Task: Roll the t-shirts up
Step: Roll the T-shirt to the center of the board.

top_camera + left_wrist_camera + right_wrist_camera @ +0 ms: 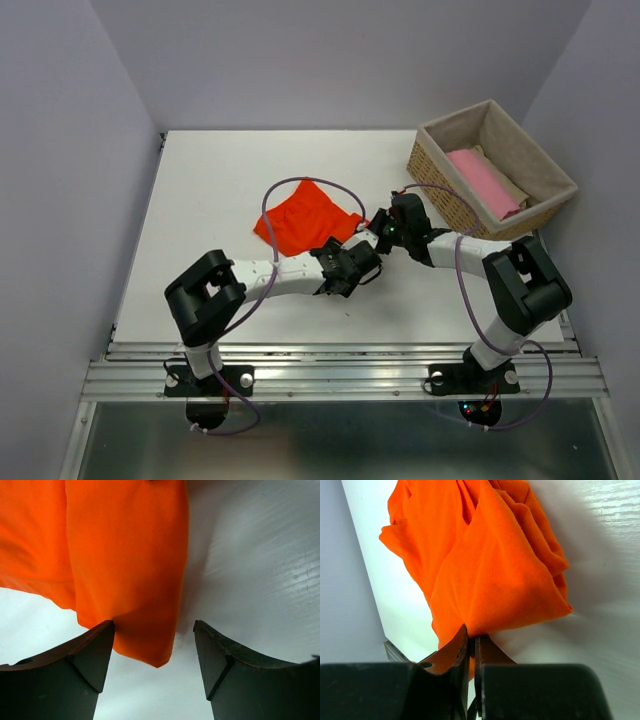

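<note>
A bright orange-red t-shirt point(305, 222) lies bunched on the white table, left of centre. My right gripper point(474, 639) is shut on an edge of the orange-red t-shirt point(485, 565), at the shirt's right side in the top view. My left gripper point(154, 630) stands open just in front of the shirt's near edge, and a corner of the orange cloth point(130, 570) hangs between its fingers without being pinched. In the top view the left gripper point(352, 268) sits below the shirt and the right gripper point(378, 228) beside it.
A wicker basket point(435, 165) with a beige liner stands at the back right and holds a pale pink t-shirt point(483, 183) over a beige one point(508, 186). Purple cables loop over both arms. Grey walls close in the table on three sides.
</note>
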